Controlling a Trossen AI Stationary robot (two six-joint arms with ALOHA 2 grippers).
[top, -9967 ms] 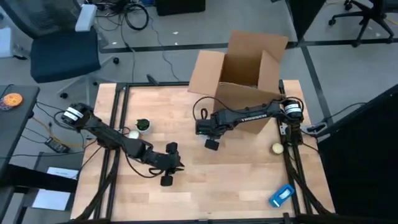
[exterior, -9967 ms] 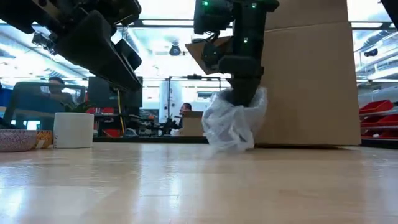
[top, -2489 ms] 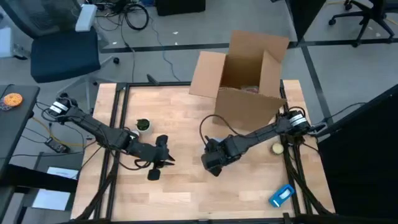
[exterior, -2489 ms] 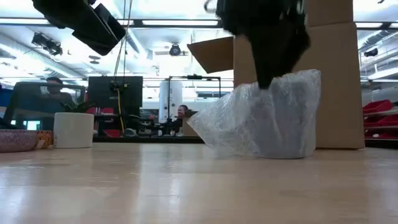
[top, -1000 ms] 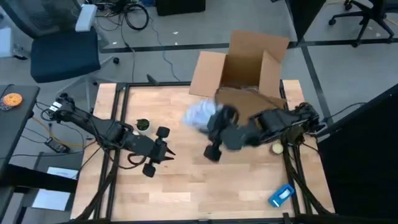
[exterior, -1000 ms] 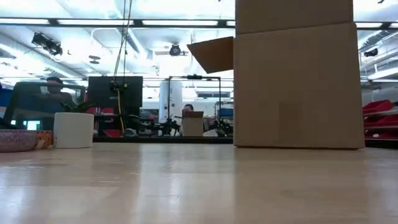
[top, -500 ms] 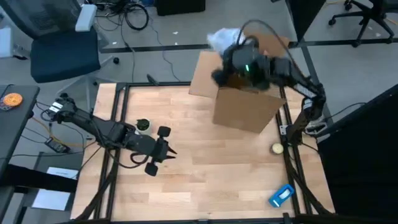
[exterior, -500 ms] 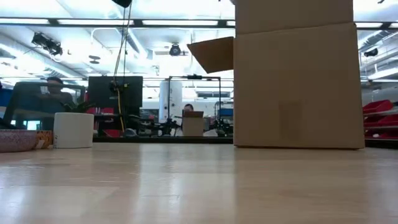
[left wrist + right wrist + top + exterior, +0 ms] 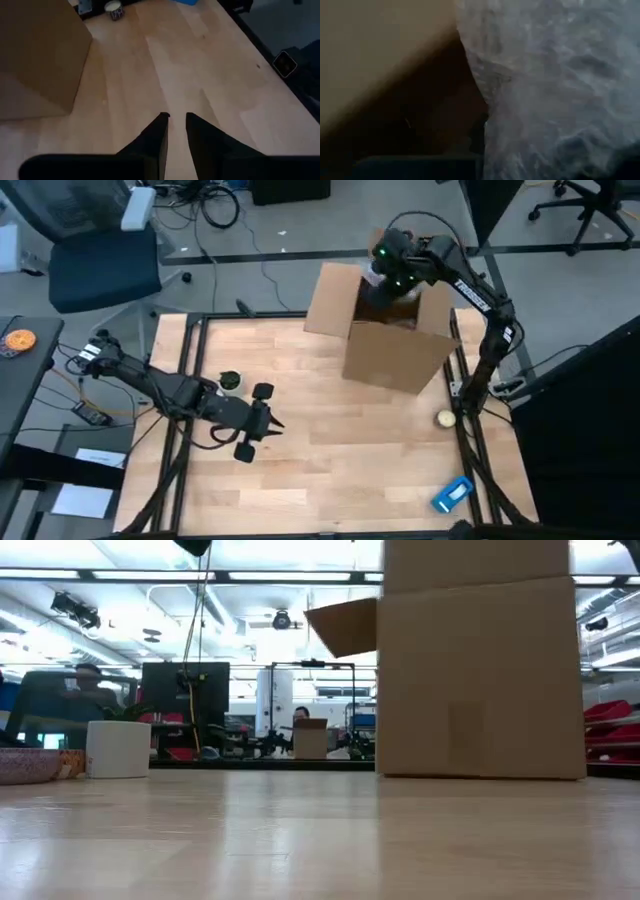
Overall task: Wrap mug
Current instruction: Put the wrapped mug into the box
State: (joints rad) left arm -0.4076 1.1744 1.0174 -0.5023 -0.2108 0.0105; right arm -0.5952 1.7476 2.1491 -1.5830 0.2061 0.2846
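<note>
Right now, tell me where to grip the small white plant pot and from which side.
Grip the white plant pot across its straight walls, mid-height, coming in level from the side: it stands upright, and leaves over its top likely block a top-down grip.

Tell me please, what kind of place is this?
Probably a robotics lab or workshop: a wooden table with two robot arms, an office chair and loose cables on the floor, and monitors and shelving behind.
</note>
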